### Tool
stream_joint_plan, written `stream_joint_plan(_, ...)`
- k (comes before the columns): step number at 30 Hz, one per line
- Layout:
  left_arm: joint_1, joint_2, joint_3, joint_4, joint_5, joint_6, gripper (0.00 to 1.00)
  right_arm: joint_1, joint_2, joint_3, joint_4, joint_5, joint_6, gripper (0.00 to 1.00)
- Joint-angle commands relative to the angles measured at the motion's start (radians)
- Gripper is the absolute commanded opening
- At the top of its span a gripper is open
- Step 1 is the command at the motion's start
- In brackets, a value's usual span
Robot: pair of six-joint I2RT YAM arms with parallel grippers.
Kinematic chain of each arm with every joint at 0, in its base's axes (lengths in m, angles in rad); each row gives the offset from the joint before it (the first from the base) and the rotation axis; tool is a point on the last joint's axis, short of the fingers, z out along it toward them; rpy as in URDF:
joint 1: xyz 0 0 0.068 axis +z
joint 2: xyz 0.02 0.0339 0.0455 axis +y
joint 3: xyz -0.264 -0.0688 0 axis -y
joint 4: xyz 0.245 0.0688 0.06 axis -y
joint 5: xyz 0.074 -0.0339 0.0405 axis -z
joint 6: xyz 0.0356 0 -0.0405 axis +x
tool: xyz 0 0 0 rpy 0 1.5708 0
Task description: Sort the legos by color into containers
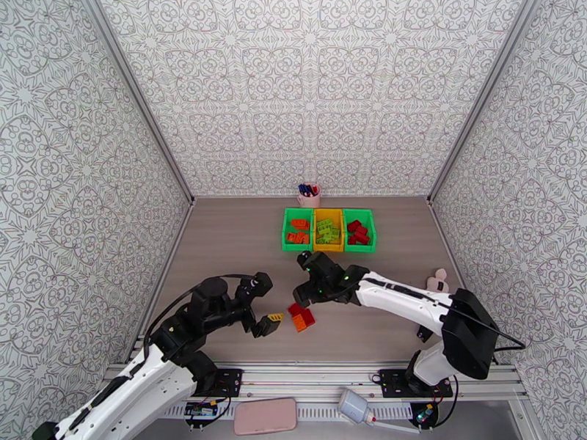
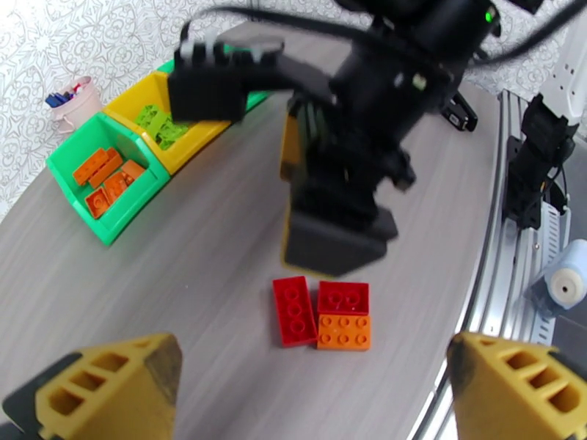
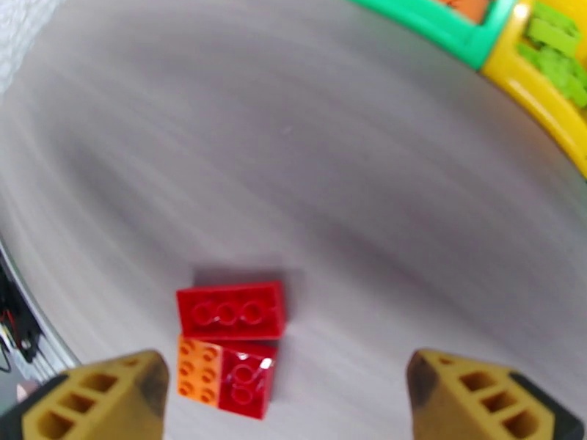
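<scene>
Three legos lie together on the table: a long red one (image 1: 297, 310) (image 2: 294, 311) (image 3: 231, 311), a short red one (image 1: 308, 317) (image 2: 343, 297) (image 3: 246, 375) and an orange one (image 1: 301, 325) (image 2: 343, 331) (image 3: 198, 369). My right gripper (image 1: 300, 279) (image 2: 271, 163) (image 3: 293, 399) hovers open just behind them, holding nothing. To their left, my left gripper (image 1: 265, 303) (image 2: 308, 394) is open and empty. The containers stand in a row at the back: a green bin (image 1: 286, 230) (image 2: 70, 174) (image 3: 433, 20) with orange bricks, a yellow one (image 1: 328, 247) (image 2: 136, 97) (image 3: 543, 97) with light green bricks, and a green one (image 1: 371, 230) with red bricks.
A pink pen cup (image 1: 309, 193) (image 2: 73, 104) stands behind the bins. A small pink object (image 1: 439, 280) lies at the right wall. Along the near edge runs a metal rail (image 1: 330, 375), with a pink case (image 1: 264, 416) and a white bottle (image 1: 356, 406) (image 2: 569, 276) below it.
</scene>
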Motion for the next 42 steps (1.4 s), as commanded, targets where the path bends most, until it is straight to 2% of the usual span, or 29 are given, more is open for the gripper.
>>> stream_joint_plan(1,0.017,-0.036,0.028,-0.098,0.030,0.029,1.00,0.049,0.087,0.070,-0.052,0.047,0.026,0.90)
stream_joint_plan(5,0.022,-0.060,0.024,-0.118,0.038,0.031,1.00,0.072,0.166,0.118,-0.075,0.084,0.023,0.92)
stream_joint_plan(18,0.031,-0.076,0.006,-0.111,0.039,0.034,1.00,0.071,0.314,0.196,-0.104,0.076,0.002,0.92)
stream_joint_plan(34,0.034,-0.058,-0.007,-0.089,0.050,0.024,1.00,0.068,0.336,0.203,-0.118,0.098,0.046,0.65)
stream_joint_plan(42,0.030,-0.049,-0.024,-0.010,0.035,-0.032,1.00,0.055,0.240,0.172,-0.096,0.136,0.073,0.61)
